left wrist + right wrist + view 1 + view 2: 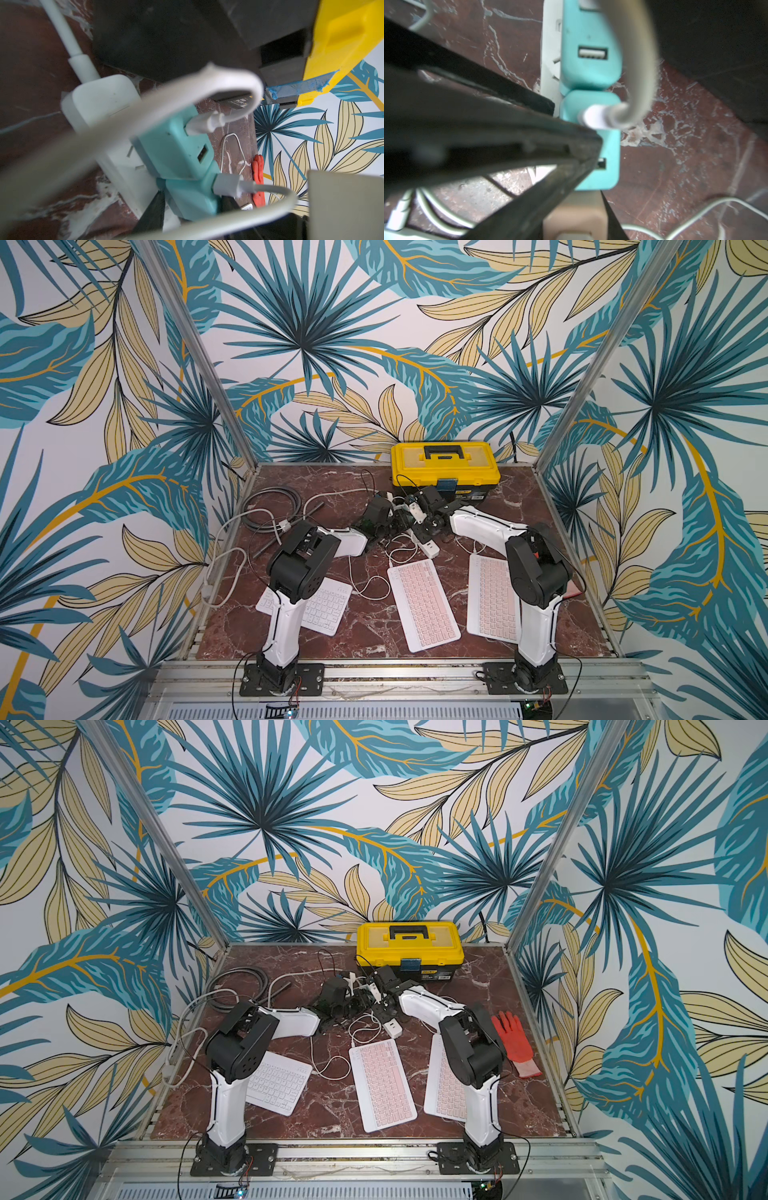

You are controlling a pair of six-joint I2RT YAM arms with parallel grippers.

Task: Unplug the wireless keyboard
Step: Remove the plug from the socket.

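Three wireless keyboards lie at the front: a white one (320, 605), a pink-keyed one (424, 603) and another (490, 597) partly under my right arm. White cables (368, 589) run back from them. In the left wrist view a white power strip (99, 104) carries two teal chargers, each with a USB plug in it. My left gripper (191, 205) has a dark finger on each side of the lower teal charger (191, 197) and presses on it. My right gripper (579, 220) has its fingers around a white charger plugged into the power strip (575, 216).
A yellow toolbox (444, 466) stands right behind both grippers. The near end of the white power strip (430, 548) lies just in front of them. Grey cable coils (274, 506) fill the back left. A red glove (515, 1044) lies at the right edge. Loose cable loops hang across both wrist views.
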